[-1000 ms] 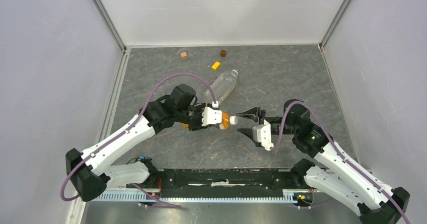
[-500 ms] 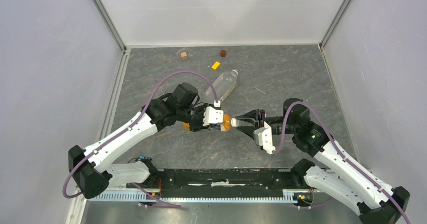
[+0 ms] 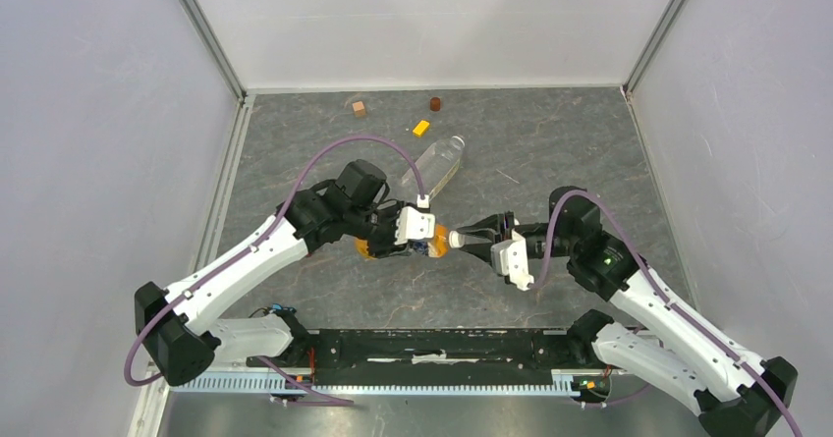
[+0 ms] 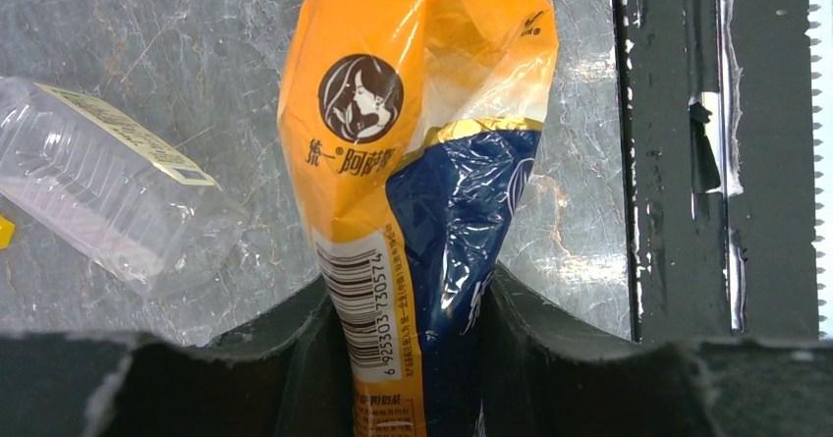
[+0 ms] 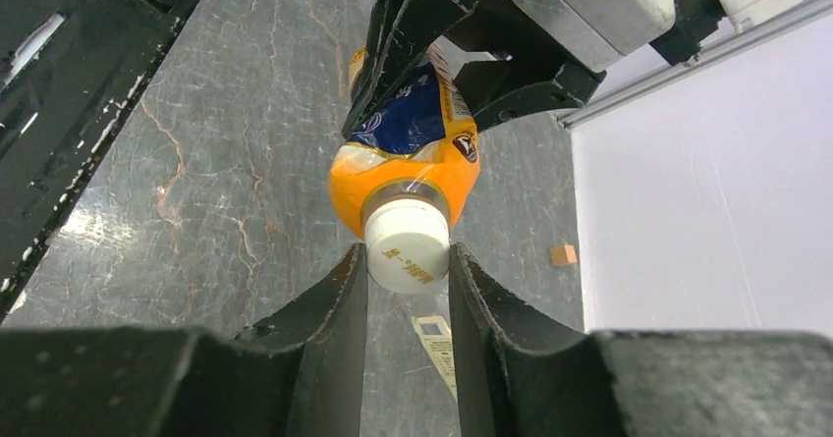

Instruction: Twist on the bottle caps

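Note:
My left gripper [image 3: 411, 245] is shut on the small orange bottle [image 3: 430, 242] with the dark blue label, holding it on its side above the table; its jaws squeeze the crumpled body [image 4: 422, 162]. A white cap [image 5: 406, 245] sits on the bottle's neck, pointing at my right gripper [image 5: 406, 253]. That gripper [image 3: 462, 239] is shut on the cap, a finger touching each side. The larger clear bottle [image 3: 435, 167] lies on the table behind, and shows in the left wrist view [image 4: 108, 201]. A second white cap is on the clear bottle's neck.
A brown cube [image 3: 360, 109], a yellow piece [image 3: 421, 128] and a small dark brown cylinder [image 3: 435, 103] lie near the back wall. The black base rail [image 3: 432, 344] runs along the near edge. White walls close in the left, back and right sides.
My right gripper was open and at the white cap; it has now shut on it. The left gripper has kept its hold, barely shifting.

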{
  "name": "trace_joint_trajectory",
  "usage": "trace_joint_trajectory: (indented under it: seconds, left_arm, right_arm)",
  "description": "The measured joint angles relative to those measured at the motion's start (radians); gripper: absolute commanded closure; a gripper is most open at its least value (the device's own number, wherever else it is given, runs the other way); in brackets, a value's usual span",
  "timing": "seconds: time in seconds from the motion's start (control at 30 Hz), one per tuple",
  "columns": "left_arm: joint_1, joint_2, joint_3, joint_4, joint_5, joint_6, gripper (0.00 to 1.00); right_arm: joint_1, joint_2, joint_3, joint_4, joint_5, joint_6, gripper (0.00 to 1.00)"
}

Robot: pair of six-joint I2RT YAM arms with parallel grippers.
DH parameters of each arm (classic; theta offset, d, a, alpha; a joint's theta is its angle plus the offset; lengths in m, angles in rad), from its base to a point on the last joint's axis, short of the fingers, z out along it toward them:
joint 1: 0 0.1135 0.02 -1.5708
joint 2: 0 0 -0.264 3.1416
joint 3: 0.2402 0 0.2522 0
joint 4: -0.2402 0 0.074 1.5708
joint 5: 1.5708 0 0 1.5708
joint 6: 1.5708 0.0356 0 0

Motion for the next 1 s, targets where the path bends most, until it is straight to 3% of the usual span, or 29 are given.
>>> trace_joint_trajectory:
  seconds: [0.2, 0.5, 0.8, 1.0]
  left_arm:
    - [0.005, -0.015, 0.001, -0.004, -0.023, 0.000, 0.98]
    - [0.004, -0.151, -0.037, 0.065, -0.179, -0.001, 0.98]
    - [0.010, -0.209, -0.098, 0.157, -0.384, 0.014, 0.98]
    - [0.012, -0.193, -0.125, 0.239, -0.455, 0.042, 0.98]
  right_arm:
    - [-0.002, 0.024, -0.001, 0.084, 0.012, 0.218, 0.99]
    - [-0.003, 0.103, -0.003, 0.344, 0.080, 0.652, 1.00]
    - [-0.018, 0.267, 0.073, 0.414, 0.161, 1.028, 1.00]
    - [-0.033, 0.299, 0.091, 0.402, 0.201, 1.089, 0.69]
